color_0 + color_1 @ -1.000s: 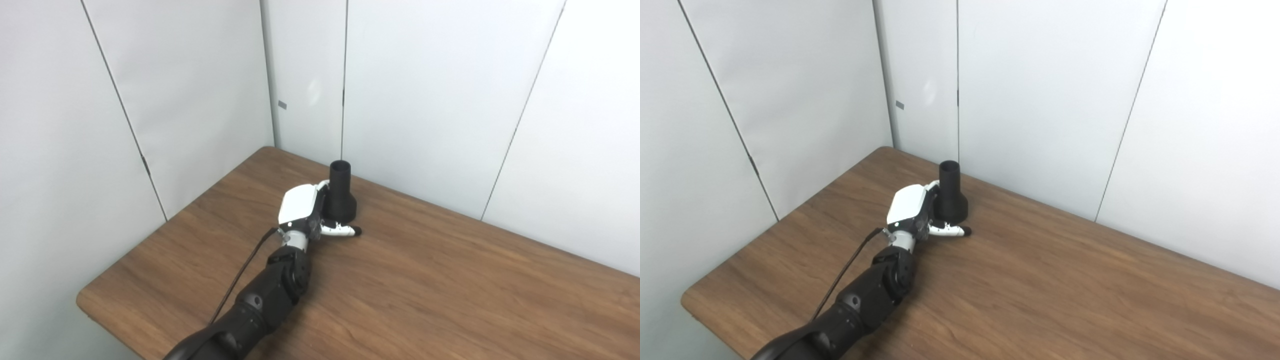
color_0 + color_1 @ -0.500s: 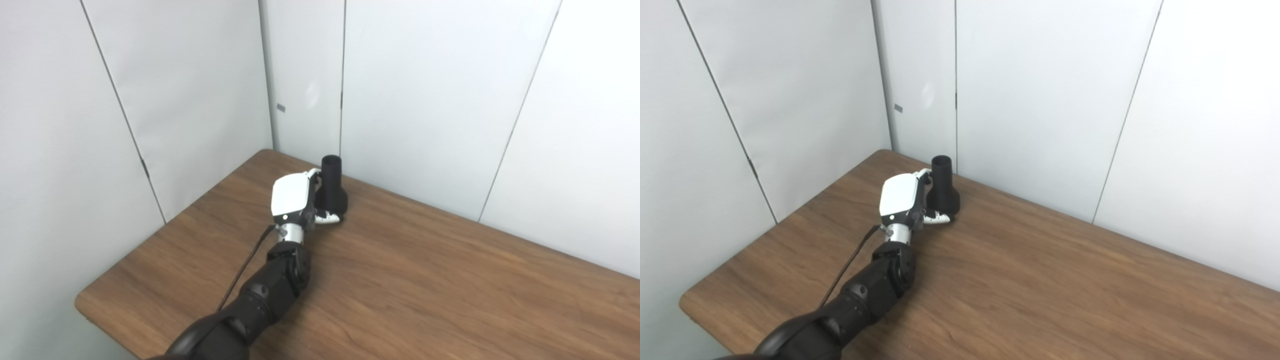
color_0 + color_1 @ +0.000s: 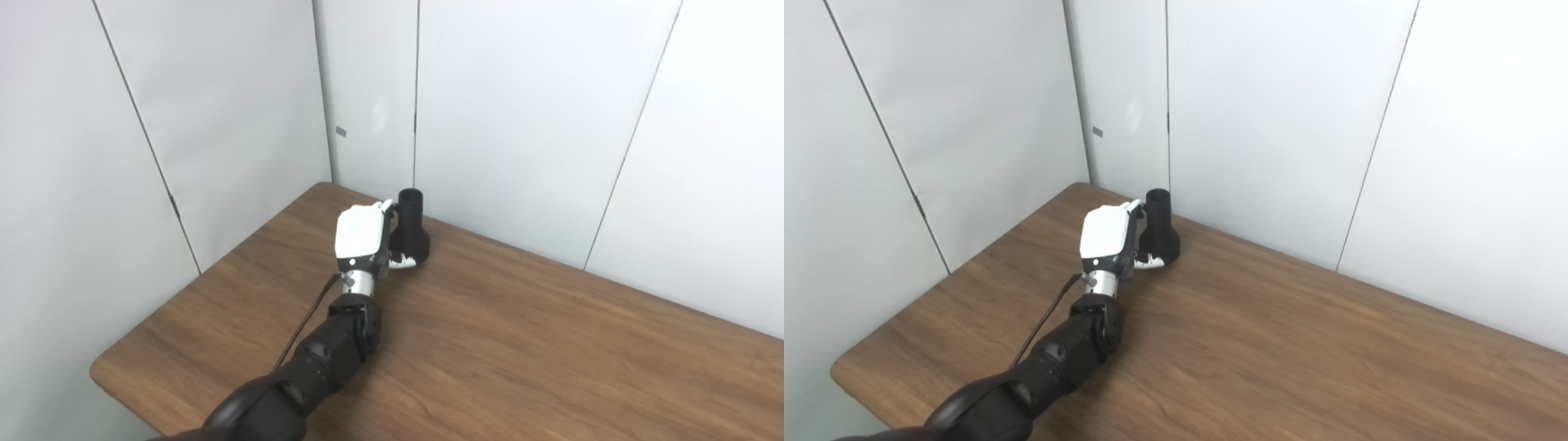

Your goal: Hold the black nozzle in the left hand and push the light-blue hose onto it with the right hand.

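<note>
I am wrapping my left hand (image 3: pixel 362 240) around the black nozzle (image 3: pixel 409 229) from its left side, fingers curling behind the narrow neck and the thumb (image 3: pixel 401 263) pressing in low at the flared base, so the hand is closing on the nozzle rather than lying spread. The nozzle is leaning a little, open mouth up; I cannot tell whether its base is lifting off the wood or resting there. I am gripping low and from the side on purpose — that is leaving the upper tube and its opening bare, which is where the hose has to slide on.

The nozzle is sitting near the far corner of the table (image 3: pixel 551 367), close to the far edge, and the white wall panels (image 3: pixel 502 122) are rising just behind it. That closeness is what is standing in my way, I judge: a hose pushed on from above or from the right needs room, so the nozzle probably wants bringing toward the middle of the table first.

The light-blue hose is not showing in either view, and neither is my right hand — I am seeing only bare wood out to the near and right edges. A thin black cable (image 3: pixel 303 327) is running along my left forearm (image 3: pixel 331 355), clear of the nozzle.
</note>
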